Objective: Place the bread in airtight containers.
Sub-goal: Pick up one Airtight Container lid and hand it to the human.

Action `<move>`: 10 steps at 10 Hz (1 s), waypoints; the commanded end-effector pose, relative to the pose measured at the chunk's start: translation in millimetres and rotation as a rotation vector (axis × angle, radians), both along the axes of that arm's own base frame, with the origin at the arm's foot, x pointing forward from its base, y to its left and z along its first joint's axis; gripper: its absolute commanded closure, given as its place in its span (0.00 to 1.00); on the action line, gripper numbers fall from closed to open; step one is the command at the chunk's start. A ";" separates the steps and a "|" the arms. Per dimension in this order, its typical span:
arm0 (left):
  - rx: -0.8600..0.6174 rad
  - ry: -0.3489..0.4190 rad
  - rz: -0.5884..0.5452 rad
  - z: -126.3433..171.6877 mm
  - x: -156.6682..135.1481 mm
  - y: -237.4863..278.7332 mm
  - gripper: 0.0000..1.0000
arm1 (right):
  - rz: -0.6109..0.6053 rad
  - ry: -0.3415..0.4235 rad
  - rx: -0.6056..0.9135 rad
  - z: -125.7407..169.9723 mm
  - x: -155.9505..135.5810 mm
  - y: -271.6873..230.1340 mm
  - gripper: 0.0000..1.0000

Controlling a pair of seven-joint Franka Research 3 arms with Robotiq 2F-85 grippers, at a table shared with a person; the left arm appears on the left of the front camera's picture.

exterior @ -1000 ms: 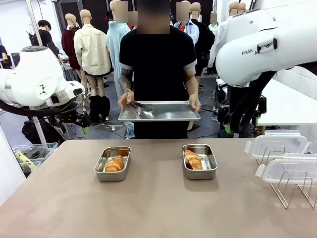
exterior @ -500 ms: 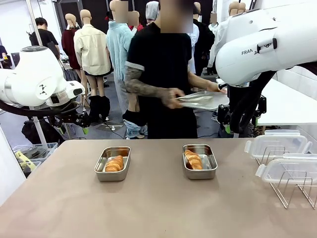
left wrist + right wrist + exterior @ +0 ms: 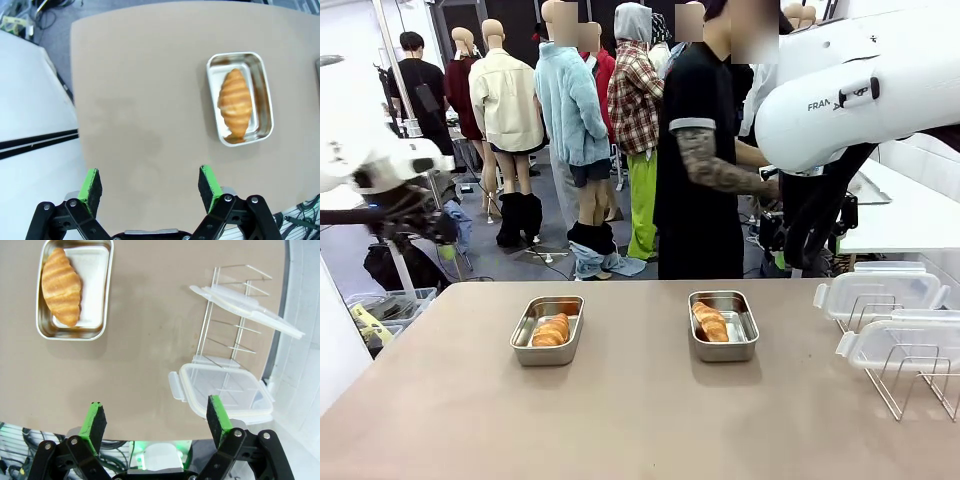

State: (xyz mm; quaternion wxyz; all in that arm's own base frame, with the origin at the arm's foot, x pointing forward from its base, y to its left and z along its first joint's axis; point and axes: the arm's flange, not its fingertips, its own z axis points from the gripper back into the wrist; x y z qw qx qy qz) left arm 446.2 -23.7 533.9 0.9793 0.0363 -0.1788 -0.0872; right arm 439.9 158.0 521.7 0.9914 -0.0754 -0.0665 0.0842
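— Left gripper (image 3: 149, 181), status?
— Spread wide, nothing between the green pads (image 3: 92, 182). Above bare brown table (image 3: 140, 100), close to the table's edge.

— Bread on that side?
— Left croissant (image 3: 235, 104) lying lengthwise inside left steel pan (image 3: 250, 62), uncovered. In the left wrist view, at two o'clock from the gripper, well apart from it.

— Right gripper (image 3: 156, 415)?
— Likewise fully parted, empty, above the table's near edge.

— Second roll?
— Right croissant (image 3: 61, 285) inside right steel pan (image 3: 93, 295), pressed toward one long wall, no lid on. In the right wrist view, at eleven o'clock from the gripper, well apart.

— Lids?
— Two clear lids (image 3: 222, 390) on the wire rack (image 3: 220, 335), between one and two o'clock from the right gripper. Upper one tilted across the rack top, lower one lying flatter, nearest the gripper. Contact with the pad: none.

— Layout from the front?
— Pans side by side mid-table, left pan at nine o'clock of the right one, clearly apart. Rack with lids at three o'clock of the right pan, by the table's right edge. Person (image 3: 705, 170) at twelve o'clock beyond the far edge, standing side-on.
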 end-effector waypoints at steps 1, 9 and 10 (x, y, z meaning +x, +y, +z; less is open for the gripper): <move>-0.021 0.042 0.040 -7.8 -6.5 33.4 0.00 | -0.001 -0.006 0.011 -1.6 -0.2 0.2 0.00; -0.006 0.016 0.026 1.0 -8.2 22.5 0.00 | -0.001 -0.006 0.011 -1.6 -0.2 0.2 0.00; -0.006 0.016 0.026 1.0 -8.2 22.5 0.00 | -0.001 -0.006 0.011 -1.6 -0.2 0.2 0.00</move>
